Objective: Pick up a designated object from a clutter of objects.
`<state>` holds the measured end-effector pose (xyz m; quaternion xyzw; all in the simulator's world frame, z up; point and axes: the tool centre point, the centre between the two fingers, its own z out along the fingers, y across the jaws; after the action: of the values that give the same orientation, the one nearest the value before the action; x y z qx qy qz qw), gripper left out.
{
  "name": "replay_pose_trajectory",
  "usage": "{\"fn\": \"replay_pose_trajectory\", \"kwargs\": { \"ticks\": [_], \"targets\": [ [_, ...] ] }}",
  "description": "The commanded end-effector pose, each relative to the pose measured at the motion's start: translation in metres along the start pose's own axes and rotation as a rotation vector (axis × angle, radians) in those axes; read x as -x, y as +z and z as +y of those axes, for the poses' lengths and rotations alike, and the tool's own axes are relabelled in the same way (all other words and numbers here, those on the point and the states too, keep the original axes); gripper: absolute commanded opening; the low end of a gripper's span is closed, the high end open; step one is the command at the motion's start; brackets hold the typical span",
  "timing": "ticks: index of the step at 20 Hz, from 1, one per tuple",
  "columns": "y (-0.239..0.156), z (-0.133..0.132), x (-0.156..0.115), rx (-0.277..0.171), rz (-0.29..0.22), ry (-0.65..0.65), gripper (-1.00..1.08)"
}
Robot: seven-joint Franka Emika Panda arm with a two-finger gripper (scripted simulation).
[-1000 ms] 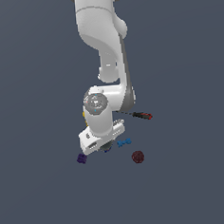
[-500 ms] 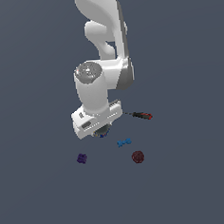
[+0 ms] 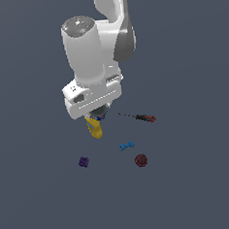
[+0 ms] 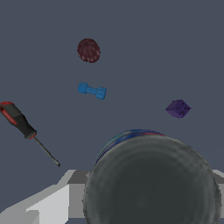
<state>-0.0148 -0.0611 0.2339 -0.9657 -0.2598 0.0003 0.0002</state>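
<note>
Up and away from the floor now with the white arm point(image 3: 94, 54): a second ago down low among the clutter, at this moment raised high and looming large in the exterior view

Hangs below the wrist as the gripper point(image 3: 101, 115), fingers hidden under the hand body; judged clamped on the round can point(image 4: 151, 179), since that dark grey-green top fills the near part of the wrist view and only a sliver of blue label shows in the exterior view just under the hand. Rides up with the hand, off the floor. Means the pick looks essentially made; remains only to keep the hold steady

Lies left behind on the floor, in order of size: yellow bottle point(image 3: 94, 128) just below the gripper in the exterior view, whether near or far behind it unclear; red-black screwdriver point(image 3: 140, 117) to the exterior view's right; dark red ball point(image 3: 141, 160) nearer the camera; blue piece point(image 3: 126, 145) between ball and bottle; purple cube point(image 3: 83, 161) to the exterior view's left. All well apart from one another, none touching the can

Underneath, one flat matte slate-grey floor point(image 3: 200, 192), unmarked, no walls, no edges, no furniture in sight
</note>
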Motion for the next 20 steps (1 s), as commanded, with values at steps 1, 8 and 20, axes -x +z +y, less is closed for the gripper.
{"fn": "replay_pose_trajectory", "kwargs": {
  "ticks": [1, 8, 20],
  "targets": [
    [-0.025, -0.003, 0.010, 0.000, 0.001, 0.000, -1.00],
    [-0.095, -0.011, 0.039, 0.000, 0.001, 0.000, -1.00],
    [-0.176, -0.019, 0.069, 0.000, 0.001, 0.000, -1.00]
  ]
}}
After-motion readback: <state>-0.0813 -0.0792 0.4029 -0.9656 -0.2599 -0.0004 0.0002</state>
